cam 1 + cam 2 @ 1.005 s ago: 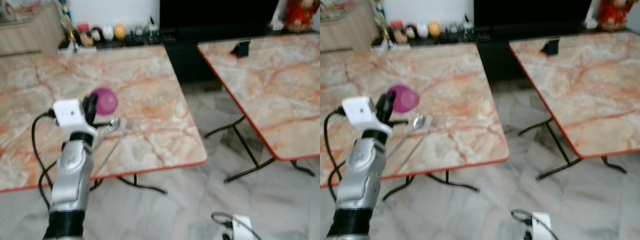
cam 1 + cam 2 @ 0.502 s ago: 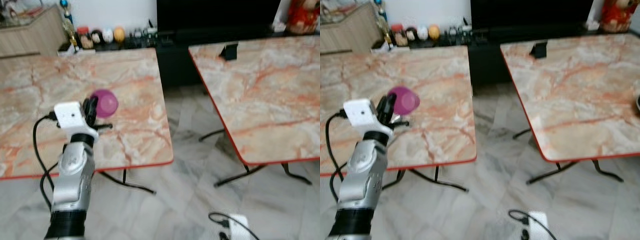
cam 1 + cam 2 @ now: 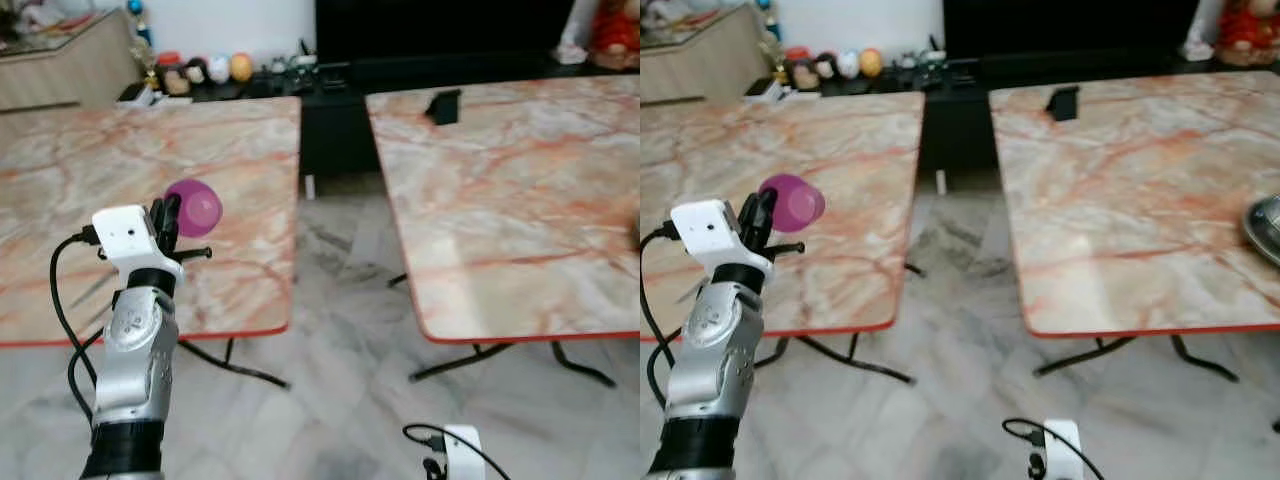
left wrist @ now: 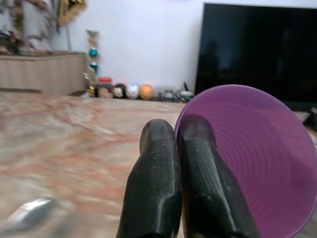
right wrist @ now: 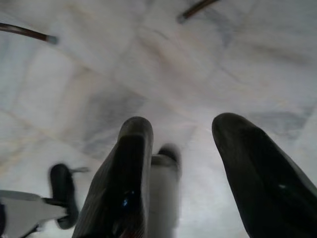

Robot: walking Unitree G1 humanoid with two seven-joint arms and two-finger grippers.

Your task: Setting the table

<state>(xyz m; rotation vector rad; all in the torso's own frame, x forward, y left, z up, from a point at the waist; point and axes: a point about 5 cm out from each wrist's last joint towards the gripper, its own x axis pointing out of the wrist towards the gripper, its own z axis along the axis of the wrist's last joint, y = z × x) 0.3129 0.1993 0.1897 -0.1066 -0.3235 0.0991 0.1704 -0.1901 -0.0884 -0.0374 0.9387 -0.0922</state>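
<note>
The left claw pinches the rim of a purple cup, raised above the left marble counter. The right claw hangs spread over the floor

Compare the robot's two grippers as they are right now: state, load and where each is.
The left gripper is shut on the rim of a purple cup; the right gripper has its fingers apart and holds nothing.
The left gripper is raised in front of the left marble table; the right gripper hangs low, pointing at the tiled floor.
Both have two long black fingers.
</note>
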